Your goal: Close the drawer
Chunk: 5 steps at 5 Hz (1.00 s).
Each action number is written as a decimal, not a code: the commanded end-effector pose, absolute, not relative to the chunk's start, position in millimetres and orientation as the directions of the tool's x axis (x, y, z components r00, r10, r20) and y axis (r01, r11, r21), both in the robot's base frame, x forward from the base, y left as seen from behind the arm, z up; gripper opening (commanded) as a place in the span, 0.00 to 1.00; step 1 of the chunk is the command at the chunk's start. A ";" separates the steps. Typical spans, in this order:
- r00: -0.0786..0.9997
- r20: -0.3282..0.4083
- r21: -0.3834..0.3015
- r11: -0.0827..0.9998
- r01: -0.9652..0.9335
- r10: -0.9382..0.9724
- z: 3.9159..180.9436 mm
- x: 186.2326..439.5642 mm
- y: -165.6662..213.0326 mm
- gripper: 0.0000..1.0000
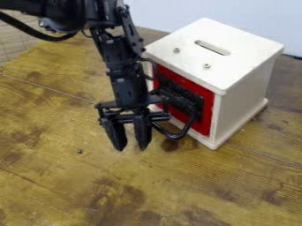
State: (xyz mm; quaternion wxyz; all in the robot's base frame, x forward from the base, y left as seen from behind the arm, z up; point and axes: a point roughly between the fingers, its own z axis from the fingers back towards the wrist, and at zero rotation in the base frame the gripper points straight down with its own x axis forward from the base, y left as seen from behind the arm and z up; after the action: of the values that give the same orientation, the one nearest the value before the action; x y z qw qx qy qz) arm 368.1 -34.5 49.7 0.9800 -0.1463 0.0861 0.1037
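The drawer [189, 99] is the red front of a small white cube box [242, 75], with a dark inset and a black rounded loop handle [177, 125] sticking out toward the lower left. The red front sits close to the box face. My gripper [130, 139] hangs from the black arm just left of the handle, fingers pointing down at the table. Its fingers stand a little apart with nothing between them. The right finger is close beside the handle loop; I cannot tell whether it touches.
The box stands on a worn wooden table [71, 177]. A slot [213, 47] is in the white box top. The black arm [112, 53] reaches in from the upper left.
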 end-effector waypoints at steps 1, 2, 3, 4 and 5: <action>0.984 -0.072 -0.304 0.936 -0.180 0.166 91.6 375.5 -45.2 1.00; 0.984 -0.050 -0.316 0.932 -0.177 0.170 94.5 374.5 -51.1 1.00; 0.984 -0.039 -0.322 0.930 -0.177 0.174 95.6 374.0 -54.2 1.00; 0.983 -0.030 -0.330 0.927 -0.179 0.180 96.8 374.3 -57.7 1.00; 0.983 -0.020 -0.334 0.925 -0.180 0.184 97.3 374.4 -61.0 1.00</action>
State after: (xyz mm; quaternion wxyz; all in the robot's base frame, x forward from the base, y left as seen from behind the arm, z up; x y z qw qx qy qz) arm 370.2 -53.7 61.7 0.9803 -0.1607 0.0414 0.1075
